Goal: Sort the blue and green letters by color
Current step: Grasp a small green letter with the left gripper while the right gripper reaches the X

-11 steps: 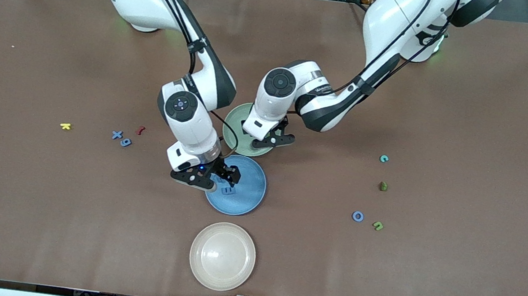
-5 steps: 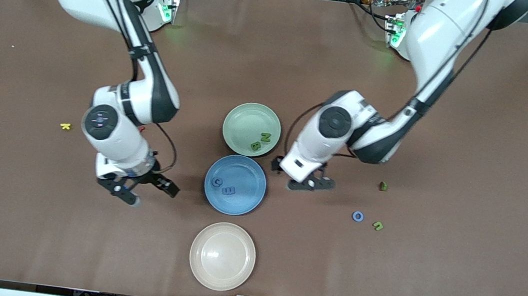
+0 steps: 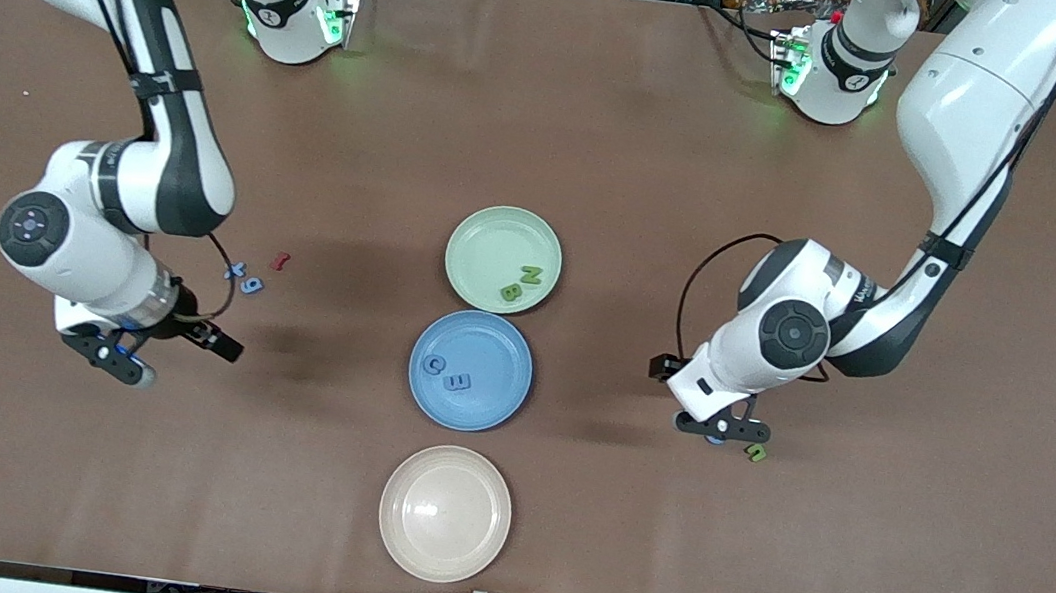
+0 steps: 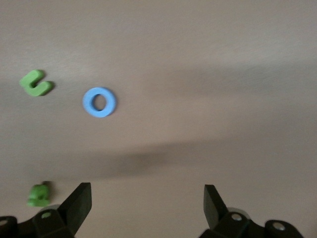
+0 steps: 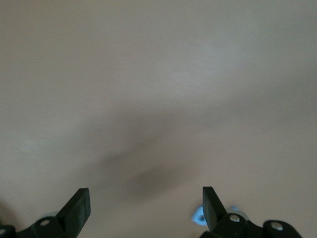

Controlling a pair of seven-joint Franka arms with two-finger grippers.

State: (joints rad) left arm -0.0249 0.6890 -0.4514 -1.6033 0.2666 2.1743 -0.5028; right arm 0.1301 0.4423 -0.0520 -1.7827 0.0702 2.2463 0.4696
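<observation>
A blue plate [image 3: 495, 403] holds a blue C [image 3: 433, 363] and E [image 3: 457, 382]. A green plate [image 3: 479, 240] holds a green N [image 3: 530, 276] and B [image 3: 511, 290]. A blue X [image 3: 235, 271] and 9 [image 3: 252, 285] lie toward the right arm's end. My right gripper [image 3: 149, 346] is open and empty over bare table beside them [image 5: 144, 208]. My left gripper [image 3: 723, 427] is open and empty [image 4: 146, 203] over the table by a blue O [image 4: 99, 102], a green u [image 4: 35, 83] and another green piece [image 4: 38, 195]. The u also shows in the front view [image 3: 756, 452].
An empty cream plate [image 3: 445, 513] sits nearest the front camera, in line with the other two plates. A small red piece [image 3: 281, 260] lies beside the X and 9. The yellow K is hidden under the right arm.
Both arms have swung away from the plates toward their own ends of the table. The blue C still lies in the blue plate.
</observation>
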